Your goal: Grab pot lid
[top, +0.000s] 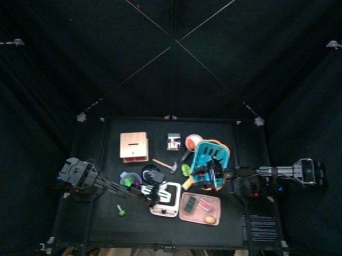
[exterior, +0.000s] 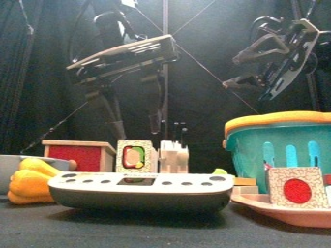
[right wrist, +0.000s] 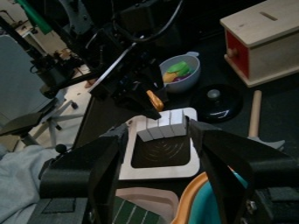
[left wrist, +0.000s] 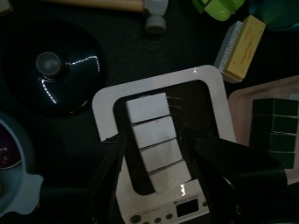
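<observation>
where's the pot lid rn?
The pot lid lies flat on the table, knob up, in the left wrist view, beside the white scale under the open left gripper. In the right wrist view it sits below the red-and-wood box.

Seen from above, the pot lid [left wrist: 56, 70] lies left of the white tray of blocks [left wrist: 158, 131], a wooden box [top: 134, 146] behind them, a basket [top: 211, 158] right and a plate [top: 203, 209] in front
</observation>
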